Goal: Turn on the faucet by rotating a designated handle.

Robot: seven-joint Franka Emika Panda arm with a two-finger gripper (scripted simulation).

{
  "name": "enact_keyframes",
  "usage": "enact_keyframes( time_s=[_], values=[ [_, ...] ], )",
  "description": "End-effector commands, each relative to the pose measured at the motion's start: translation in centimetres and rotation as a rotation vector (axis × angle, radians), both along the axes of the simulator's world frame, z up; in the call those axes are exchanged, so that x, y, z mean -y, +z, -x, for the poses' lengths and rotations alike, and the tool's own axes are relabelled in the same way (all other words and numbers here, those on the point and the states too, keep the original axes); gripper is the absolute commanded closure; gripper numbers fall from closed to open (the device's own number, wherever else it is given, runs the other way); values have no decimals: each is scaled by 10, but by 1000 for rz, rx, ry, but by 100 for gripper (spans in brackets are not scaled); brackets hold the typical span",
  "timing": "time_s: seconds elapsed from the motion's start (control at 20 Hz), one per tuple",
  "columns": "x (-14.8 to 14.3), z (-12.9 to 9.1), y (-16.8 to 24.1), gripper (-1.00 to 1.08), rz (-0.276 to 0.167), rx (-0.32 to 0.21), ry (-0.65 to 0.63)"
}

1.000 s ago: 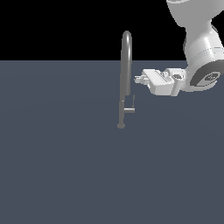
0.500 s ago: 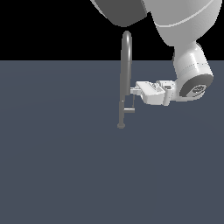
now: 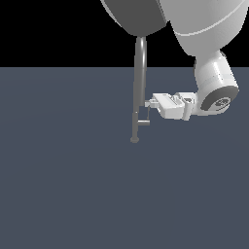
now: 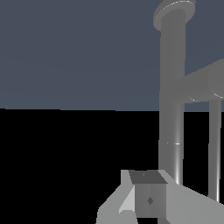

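Exterior view: handle (image 3: 144, 122) juts sideways toward that view's right

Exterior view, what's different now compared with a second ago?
The tool has come down and moved toward the exterior view's left, from level with the upper stem of the faucet to just above the handle, its tip close against the stem. It has not gripped anything. The faucet and handle stand as before.

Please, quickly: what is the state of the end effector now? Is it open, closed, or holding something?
End effector: beside the faucet stem, just above the handle; open or closed cannot be told, and no grasp is visible.
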State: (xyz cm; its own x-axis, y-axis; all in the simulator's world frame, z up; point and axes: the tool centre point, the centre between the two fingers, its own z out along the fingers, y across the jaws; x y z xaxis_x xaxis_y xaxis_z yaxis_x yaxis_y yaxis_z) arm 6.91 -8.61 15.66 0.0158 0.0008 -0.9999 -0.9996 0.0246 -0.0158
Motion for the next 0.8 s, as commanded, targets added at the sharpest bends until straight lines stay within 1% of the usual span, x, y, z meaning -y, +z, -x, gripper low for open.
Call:
enact_keyframes(
  time_s=[0.0, 0.35, 0.75],
  values=[
    [3, 0, -6, 108, 0, -11, -6],
    [3, 1, -9, 108, 1, -16, -9],
    [3, 18, -3, 108, 1, -16, -9]
  ],
)
